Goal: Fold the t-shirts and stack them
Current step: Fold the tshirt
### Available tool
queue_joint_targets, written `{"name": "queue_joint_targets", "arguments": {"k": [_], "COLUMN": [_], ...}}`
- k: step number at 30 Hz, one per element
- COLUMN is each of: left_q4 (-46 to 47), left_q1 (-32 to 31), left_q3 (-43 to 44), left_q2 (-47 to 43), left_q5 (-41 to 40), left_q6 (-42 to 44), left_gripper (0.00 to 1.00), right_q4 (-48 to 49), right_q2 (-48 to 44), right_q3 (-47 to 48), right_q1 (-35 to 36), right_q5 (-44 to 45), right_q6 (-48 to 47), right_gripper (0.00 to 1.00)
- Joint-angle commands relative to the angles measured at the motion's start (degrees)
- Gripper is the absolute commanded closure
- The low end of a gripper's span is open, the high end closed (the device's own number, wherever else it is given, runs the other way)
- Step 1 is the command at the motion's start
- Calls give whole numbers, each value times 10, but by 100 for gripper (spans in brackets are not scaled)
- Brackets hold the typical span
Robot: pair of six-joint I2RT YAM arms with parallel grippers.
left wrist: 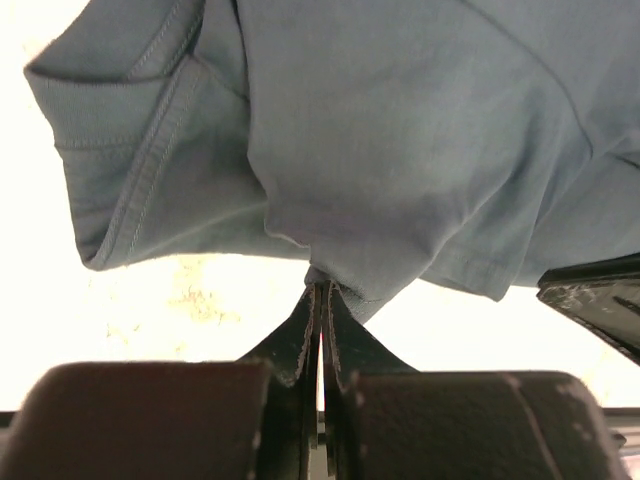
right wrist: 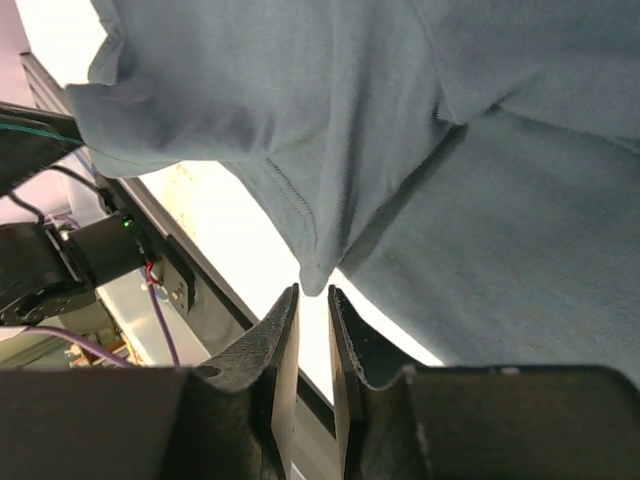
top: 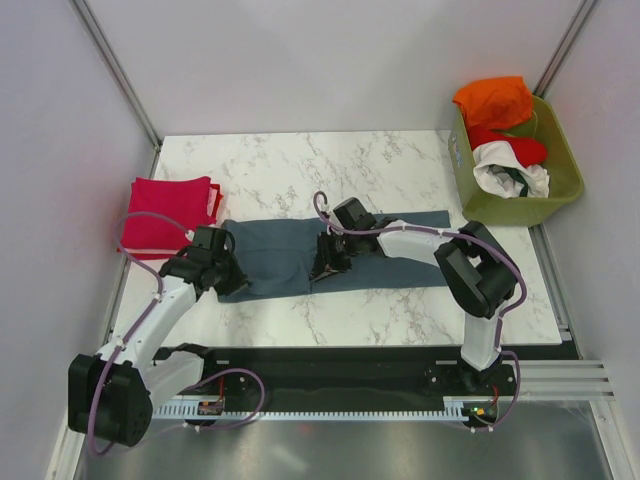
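Observation:
A slate blue-grey t-shirt (top: 272,252) lies stretched across the middle of the marble table (top: 300,170), its left part folded over. My left gripper (top: 232,275) is at the shirt's left end. In the left wrist view the left gripper (left wrist: 322,287) is shut on a fold of the shirt's (left wrist: 400,130) hem. My right gripper (top: 325,265) is at the shirt's front edge near the middle. The right gripper (right wrist: 314,290) stands slightly open, and a corner of the shirt (right wrist: 500,250) hangs just at its tips, unclamped. A crimson red t-shirt (top: 170,212) lies folded at the far left.
An olive-green basket (top: 560,185) stands at the back right, on the table's corner. It holds an orange t-shirt (top: 495,100), a red one (top: 525,150) and a white one (top: 510,175). The table's black front rail (right wrist: 170,240) runs close below the right gripper.

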Motion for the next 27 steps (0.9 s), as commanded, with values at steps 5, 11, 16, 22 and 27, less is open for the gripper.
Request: {"name": "queue_joint_targets", "arguments": {"k": [5, 11, 16, 22, 27], "left_q4": [-46, -50, -49, -49, -49], "left_q1": [-3, -4, -4, -4, -5], "left_q3": [17, 20, 12, 9, 9], "left_q2": [-28, -21, -21, -25, -25], "left_q5": [18, 33, 31, 32, 29], "left_q6": [-19, -22, -22, -24, -24], "left_gripper": [98, 98, 98, 98, 98], "right_q4": [-15, 11, 29, 43, 45], "right_q2": [-18, -4, 17, 25, 27], "right_q3": [8, 1, 3, -1, -6], "right_q1": [0, 18, 29, 35, 36], "right_q5": [-3, 8, 7, 13, 25], "right_q6": [-20, 0, 12, 14, 12], "right_gripper": [53, 55, 56, 58, 62]}}
